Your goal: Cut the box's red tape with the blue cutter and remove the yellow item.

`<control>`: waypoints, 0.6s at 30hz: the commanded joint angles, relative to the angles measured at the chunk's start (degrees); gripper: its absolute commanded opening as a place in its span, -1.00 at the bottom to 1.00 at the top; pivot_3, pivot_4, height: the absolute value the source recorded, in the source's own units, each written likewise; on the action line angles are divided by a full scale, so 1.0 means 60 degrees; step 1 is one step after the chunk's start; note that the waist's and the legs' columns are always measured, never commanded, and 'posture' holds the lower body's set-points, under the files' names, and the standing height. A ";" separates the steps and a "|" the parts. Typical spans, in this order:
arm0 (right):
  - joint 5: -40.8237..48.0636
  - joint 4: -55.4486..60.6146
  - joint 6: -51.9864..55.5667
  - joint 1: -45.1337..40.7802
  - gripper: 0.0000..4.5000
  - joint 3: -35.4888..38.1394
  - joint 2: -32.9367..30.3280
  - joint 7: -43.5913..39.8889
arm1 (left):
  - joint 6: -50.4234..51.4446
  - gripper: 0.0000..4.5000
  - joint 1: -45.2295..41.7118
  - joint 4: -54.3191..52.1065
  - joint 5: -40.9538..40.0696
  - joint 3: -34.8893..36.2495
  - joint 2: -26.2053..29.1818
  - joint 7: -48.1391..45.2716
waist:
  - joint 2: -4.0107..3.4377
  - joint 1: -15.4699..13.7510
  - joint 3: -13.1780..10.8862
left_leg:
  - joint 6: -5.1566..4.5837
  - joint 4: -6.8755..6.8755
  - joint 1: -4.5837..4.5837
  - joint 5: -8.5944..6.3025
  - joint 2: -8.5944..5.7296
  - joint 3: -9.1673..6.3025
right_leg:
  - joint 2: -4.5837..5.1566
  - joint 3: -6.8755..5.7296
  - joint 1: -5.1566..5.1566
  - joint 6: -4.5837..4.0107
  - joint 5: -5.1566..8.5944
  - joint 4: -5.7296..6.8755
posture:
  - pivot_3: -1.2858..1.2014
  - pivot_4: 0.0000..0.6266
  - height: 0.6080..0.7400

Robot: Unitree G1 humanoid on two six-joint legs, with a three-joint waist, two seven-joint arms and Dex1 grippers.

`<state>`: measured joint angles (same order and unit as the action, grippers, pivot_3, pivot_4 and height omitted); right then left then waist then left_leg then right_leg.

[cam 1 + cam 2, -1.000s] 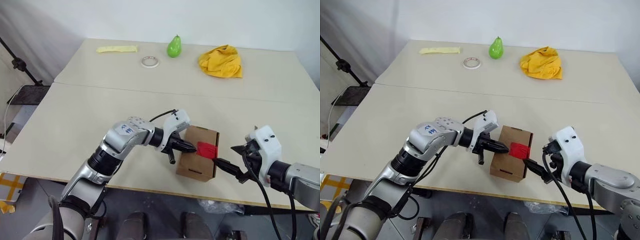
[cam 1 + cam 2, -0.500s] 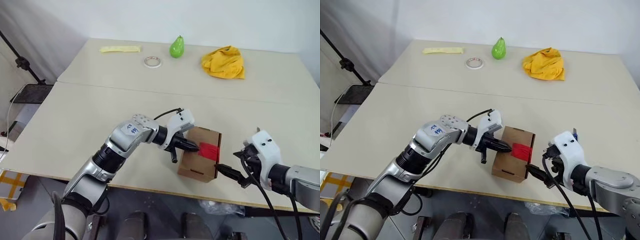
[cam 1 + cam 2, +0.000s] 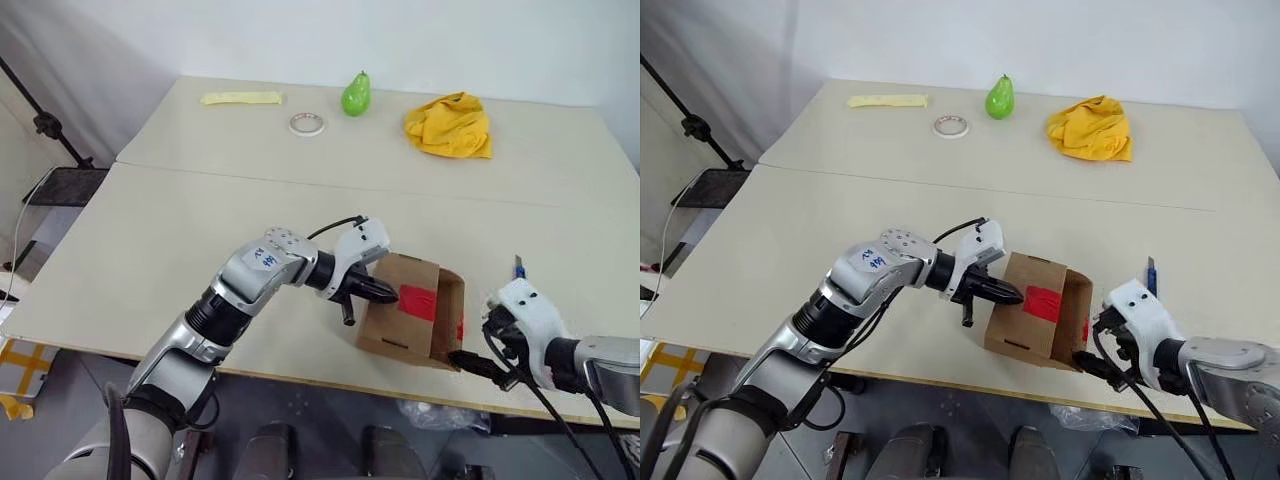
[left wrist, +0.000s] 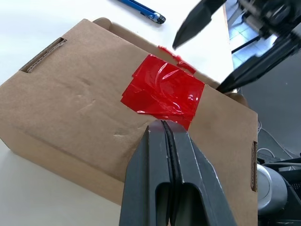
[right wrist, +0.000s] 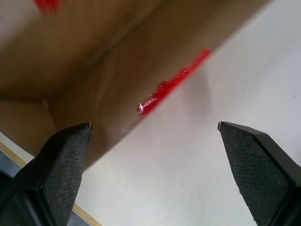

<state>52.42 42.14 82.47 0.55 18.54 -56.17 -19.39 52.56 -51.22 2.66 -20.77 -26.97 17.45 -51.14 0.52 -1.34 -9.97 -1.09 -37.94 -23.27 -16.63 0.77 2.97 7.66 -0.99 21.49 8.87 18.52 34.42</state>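
Note:
The brown box (image 3: pixel 392 322) lies near the table's front edge, and its right flap (image 3: pixel 449 314) has swung open. The red tape (image 3: pixel 419 300) sits on the top panel, with a torn red strip (image 5: pixel 173 84) on the opened flap's edge. My left gripper (image 4: pixel 162 123) is shut and empty, its tips pressing on the top panel right beside the tape. My right gripper (image 5: pixel 154 124) stands open at the flap's lower corner with nothing between its fingers. The blue cutter (image 3: pixel 1150 274) lies on the table to the right of the box. The yellow item is hidden.
At the far side of the table are a pale yellow strip (image 3: pixel 238 98), a white tape roll (image 3: pixel 305 123), a green pear (image 3: pixel 355 93) and a crumpled yellow cloth (image 3: pixel 448 123). The table's front edge (image 3: pixel 300 380) runs just under the box. A black stand (image 3: pixel 40 125) is at the left.
The box's right flap has swung open to the right. My right gripper has dropped lower and drawn to the right, toward the table's front edge. My left gripper has stayed on the box top.

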 commanded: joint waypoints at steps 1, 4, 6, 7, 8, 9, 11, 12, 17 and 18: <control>-0.1387 0.0197 -0.1226 0.0406 0.99 -0.1504 -0.1897 -0.0942 | 0.0249 -1.00 0.0020 0.0095 0.0353 -0.0134 0.0072 0.0143 | -0.0024 0.0000 0.0001 | 0.0000 -0.0004 -0.0002 0.0000 -0.0002 0.0001 | 0.0001 0.0001 0.0000 0.0000 0.0000 0.0001 | 0.03 -0.52 1.00; -0.1721 -0.0181 -0.1948 0.0365 0.99 -0.1792 -0.2360 -0.1574 | 0.0292 -1.00 0.0036 0.0087 0.0382 -0.0104 0.0104 0.0189 | 0.0030 0.0000 -0.0010 | -0.0005 -0.0007 -0.0001 0.0000 -0.0010 0.0002 | -0.0009 -0.0002 0.0001 0.0000 0.0000 -0.0005 | 0.03 -0.52 1.00; -0.1685 -0.0531 -0.2097 0.0207 0.99 -0.1635 -0.2194 -0.1836 | 0.0317 -1.00 0.0050 0.0085 0.0409 -0.0070 0.0102 0.0238 | 0.0033 0.0001 -0.0011 | -0.0001 -0.0008 -0.0001 0.0002 0.0001 -0.0006 | -0.0012 -0.0006 -0.0002 0.0000 -0.0001 -0.0003 | 0.03 -0.52 1.00; -0.1649 -0.0650 -0.2131 0.0153 0.99 -0.1538 -0.2117 -0.1934 | 0.0332 -1.00 0.0059 0.0070 0.0415 -0.0054 0.0107 0.0252 | 0.0033 0.0000 -0.0011 | -0.0001 -0.0009 -0.0001 0.0002 0.0001 -0.0005 | -0.0006 -0.0003 -0.0001 0.0001 -0.0001 0.0000 | 0.03 -0.52 1.00; -0.1525 -0.0757 -0.2086 0.0063 0.99 -0.1382 -0.1959 -0.2008 | 0.0345 -1.00 0.0069 0.0060 0.0416 -0.0034 0.0112 0.0267 | 0.0033 0.0001 -0.0011 | 0.0000 -0.0011 0.0000 0.0003 0.0001 -0.0004 | -0.0004 -0.0002 -0.0001 0.0001 -0.0001 0.0003 | 0.03 -0.52 1.00; -0.1311 -0.0874 -0.1945 -0.0078 0.99 -0.1155 -0.1688 -0.1991 | 0.0363 -1.00 0.0081 0.0049 0.0415 -0.0016 0.0113 0.0288 | 0.0034 0.0004 -0.0012 | 0.0000 -0.0012 0.0000 0.0003 0.0003 -0.0004 | -0.0005 -0.0003 -0.0001 0.0002 -0.0002 0.0003 | 0.03 -0.52 1.00; -0.0614 -0.1289 -0.1380 -0.0569 0.99 -0.0449 -0.0768 -0.1779 | 0.0372 -1.00 0.0112 0.0019 0.0430 -0.0010 0.0128 0.0307 | 0.0039 0.0010 -0.0014 | 0.0005 -0.0014 0.0000 0.0006 0.0006 -0.0005 | -0.0007 -0.0004 -0.0002 0.0002 -0.0003 0.0006 | 0.03 -0.52 1.00; -0.0382 -0.1418 -0.1173 -0.0725 0.99 -0.0146 -0.0406 -0.1703 | 0.0378 -1.00 0.0127 0.0002 0.0438 -0.0010 0.0129 0.0314 | 0.0039 0.0013 -0.0014 | 0.0019 -0.0017 0.0001 0.0014 0.0008 -0.0005 | -0.0008 -0.0004 -0.0003 0.0002 -0.0004 0.0009 | 0.03 -0.52 1.00; 0.0320 -0.1849 0.0017 -0.1173 0.99 0.1078 0.0780 -0.1242 | 0.0400 -1.00 0.0161 -0.0070 0.0441 -0.0002 0.0147 0.0332 | 0.0034 -0.0003 -0.0013 | 0.0047 -0.0012 0.0001 0.0031 0.0011 -0.0013 | -0.0005 -0.0009 -0.0003 0.0001 -0.0005 0.0016 | 0.03 -0.52 1.00; 0.0439 -0.1937 0.0218 -0.1244 0.99 0.1255 0.0958 -0.1168 | 0.0403 -1.00 0.0161 -0.0070 0.0438 0.0002 0.0147 0.0333 | 0.0034 0.0001 -0.0012 | 0.0046 -0.0012 -0.0001 0.0030 0.0009 -0.0012 | -0.0001 -0.0007 -0.0002 0.0001 -0.0005 0.0015 | 0.03 -0.52 1.00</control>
<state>53.11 30.70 81.92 -6.13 22.81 -51.45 -27.21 53.84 -51.11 2.14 -20.25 -26.06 17.64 -50.33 0.73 -1.34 -10.04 -0.81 -38.00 -23.27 -16.45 0.82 2.90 7.67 -1.03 21.48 8.87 18.49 34.51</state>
